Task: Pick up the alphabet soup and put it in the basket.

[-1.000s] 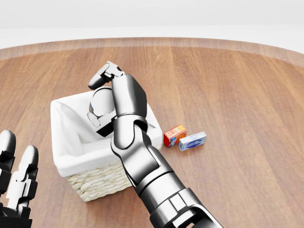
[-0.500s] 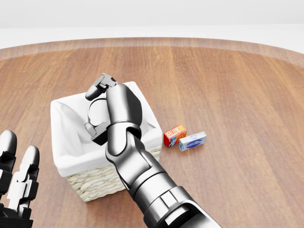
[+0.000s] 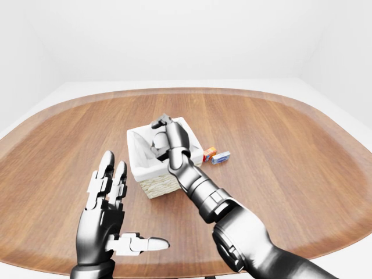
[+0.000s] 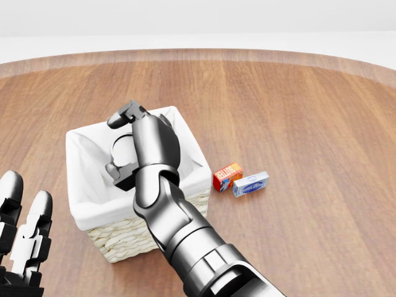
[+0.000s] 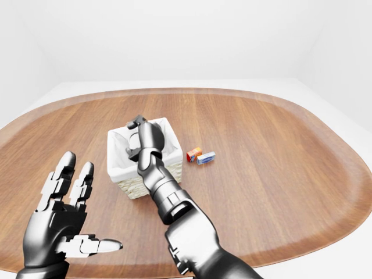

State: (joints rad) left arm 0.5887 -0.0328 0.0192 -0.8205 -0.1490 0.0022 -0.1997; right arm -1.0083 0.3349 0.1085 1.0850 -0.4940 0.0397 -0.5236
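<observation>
We hold the alphabet soup (image 4: pixel 124 150) in our right hand (image 4: pixel 127 148) over the white basket (image 4: pixel 80 185) on the desk (image 4: pixel 309 124), fingers (image 4: pixel 124 114) curled round its hard, smooth, maybe slippery sides (our left hand (image 3: pixel 107 224) stays wide open).

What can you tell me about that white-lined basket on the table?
The square woven wicker basket with a white cloth liner stands upright on the wooden table. Its pale straw weave shows along the lower walls, and the liner folds over the rim. The right robot hand is held above its opening. A small orange box lies apart at its right.
</observation>
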